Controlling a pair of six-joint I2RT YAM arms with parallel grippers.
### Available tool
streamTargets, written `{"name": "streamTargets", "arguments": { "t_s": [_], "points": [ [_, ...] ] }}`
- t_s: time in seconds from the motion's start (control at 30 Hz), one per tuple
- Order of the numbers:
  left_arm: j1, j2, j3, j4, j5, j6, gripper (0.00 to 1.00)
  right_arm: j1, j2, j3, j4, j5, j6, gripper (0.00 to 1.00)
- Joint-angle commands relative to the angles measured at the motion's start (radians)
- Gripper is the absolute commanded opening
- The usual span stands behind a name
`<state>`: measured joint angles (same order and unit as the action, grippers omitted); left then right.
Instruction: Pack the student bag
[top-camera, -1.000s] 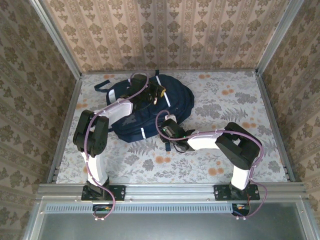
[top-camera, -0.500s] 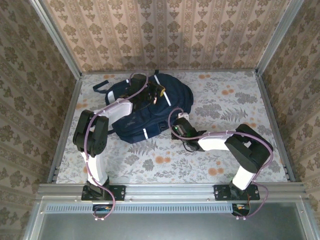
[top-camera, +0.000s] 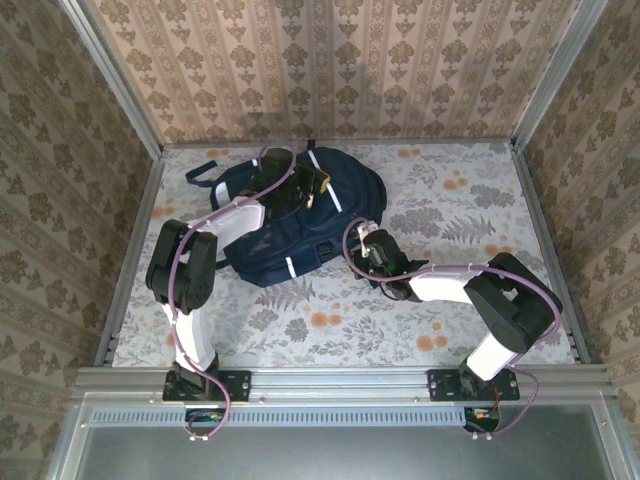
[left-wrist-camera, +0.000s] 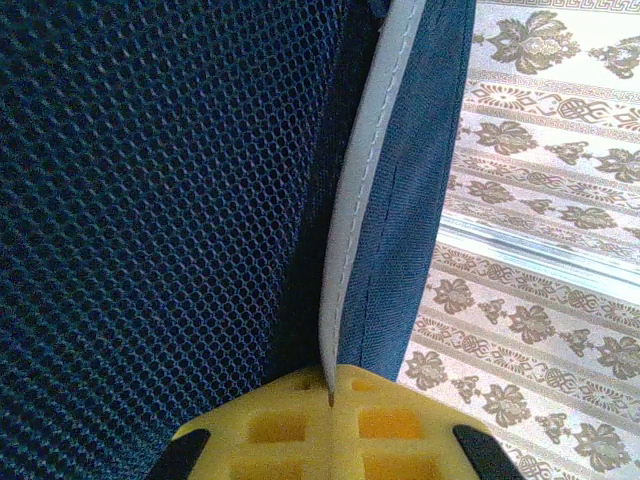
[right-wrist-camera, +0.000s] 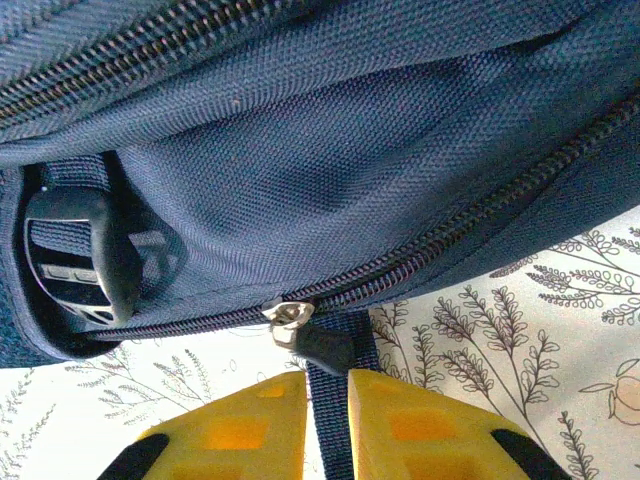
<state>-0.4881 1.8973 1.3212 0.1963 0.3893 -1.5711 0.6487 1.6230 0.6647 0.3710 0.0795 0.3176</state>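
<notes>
The student bag (top-camera: 262, 250) lies on the table at the back left, dark navy with thin white stripes. My left gripper (top-camera: 318, 186) rests on its top and is shut on a pale grey trim edge of the bag (left-wrist-camera: 352, 230), next to blue mesh (left-wrist-camera: 150, 200). My right gripper (top-camera: 363, 242) is at the bag's right edge. Its jaws stand narrowly apart over a navy strap (right-wrist-camera: 330, 440). The zip pull (right-wrist-camera: 300, 335) with its black tab sits just ahead of the fingertips (right-wrist-camera: 385, 390), not held.
A black plastic buckle (right-wrist-camera: 85, 255) sits in a fold of the bag left of the zip. The floral tablecloth (top-camera: 460, 200) spreads to the right of the bag. Patterned walls and metal rails (top-camera: 135, 240) enclose the table.
My right arm has swung to the right and a little farther back along the bag's near edge. The left arm and its hold on the bag stay the same.
</notes>
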Motion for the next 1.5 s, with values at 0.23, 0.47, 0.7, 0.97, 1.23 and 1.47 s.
{"name": "streamTargets", "arguments": {
  "t_s": [0.23, 0.47, 0.7, 0.97, 1.23, 1.47],
  "points": [
    [0.020, 0.006, 0.002, 0.035, 0.016, -0.012, 0.00, -0.004, 0.035, -0.062, 0.164, -0.073, -0.188, 0.40],
    [0.021, 0.009, 0.003, 0.040, 0.017, -0.013, 0.00, 0.015, 0.079, -0.111, 0.300, 0.034, -0.234, 0.48],
    [0.021, 0.011, 0.004, 0.039, 0.019, -0.013, 0.00, 0.049, 0.153, -0.077, 0.356, 0.183, -0.268, 0.46],
    [0.019, 0.013, 0.003, 0.038, 0.018, -0.013, 0.00, 0.055, 0.234, -0.016, 0.392, 0.253, -0.258, 0.37],
    [0.019, 0.020, 0.007, 0.050, 0.026, -0.013, 0.00, 0.064, 0.272, 0.022, 0.421, 0.185, -0.239, 0.28],
    [0.020, 0.019, 0.004, 0.047, 0.020, -0.005, 0.00, 0.066, 0.200, -0.086, 0.476, 0.193, -0.280, 0.12]
  ]
}}
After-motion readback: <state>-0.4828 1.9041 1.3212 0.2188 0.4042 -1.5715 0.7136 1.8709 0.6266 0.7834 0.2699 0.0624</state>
